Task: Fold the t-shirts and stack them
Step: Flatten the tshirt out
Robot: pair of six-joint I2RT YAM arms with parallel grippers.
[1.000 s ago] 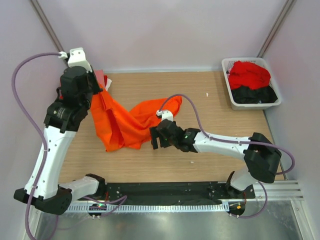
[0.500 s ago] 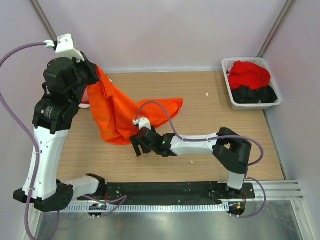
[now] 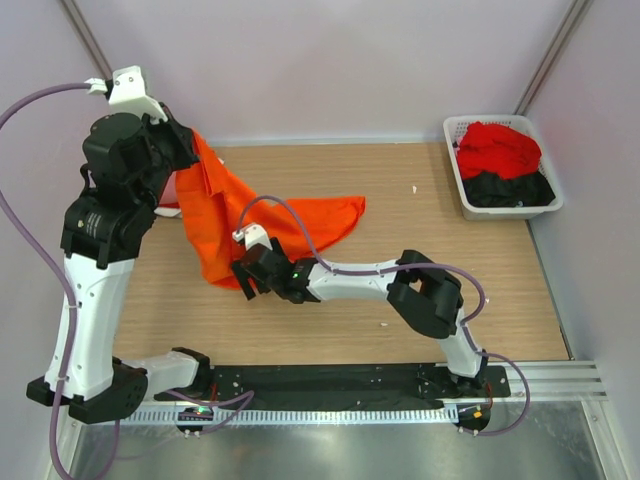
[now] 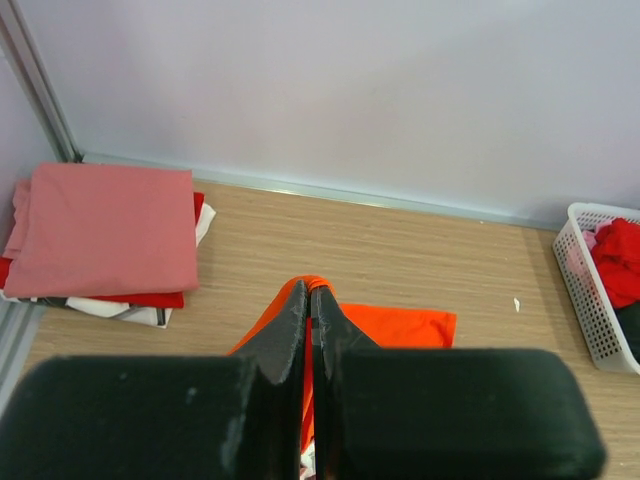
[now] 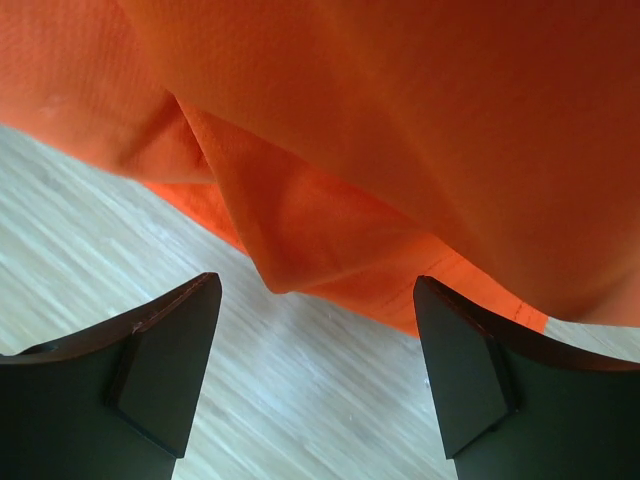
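L gripper (image 4: 312,300) pinching orange shirt (image 3: 225,220), unfolded; R gripper (image 5: 315,330) gaping wide at hem, empty. Folded stack (image 4: 105,240) sitting far left; red shirt (image 3: 498,148) & black shirt (image 3: 508,188) waiting in basket (image 3: 453,160); prob ~midway

Far left corner of the table (image 3: 420,230): stack of folded t-shirts (image 4: 105,240), just beside the left wall. Right of that stack and raised above the table: left hand (image 3: 188,148), pinched onto the top of the hanging t-shirt (image 3: 225,215). Drapes down from there, trails rightward, lies on the table toward the middle. Before the lower hem, low over the table: right hand (image 3: 248,282), spread, gripping nothing, cloth just ahead of its fingertips. Far right corner: basket (image 3: 455,178), two loose t-shirts (image 3: 498,148) inside, one behind the other, well apart from the rest.
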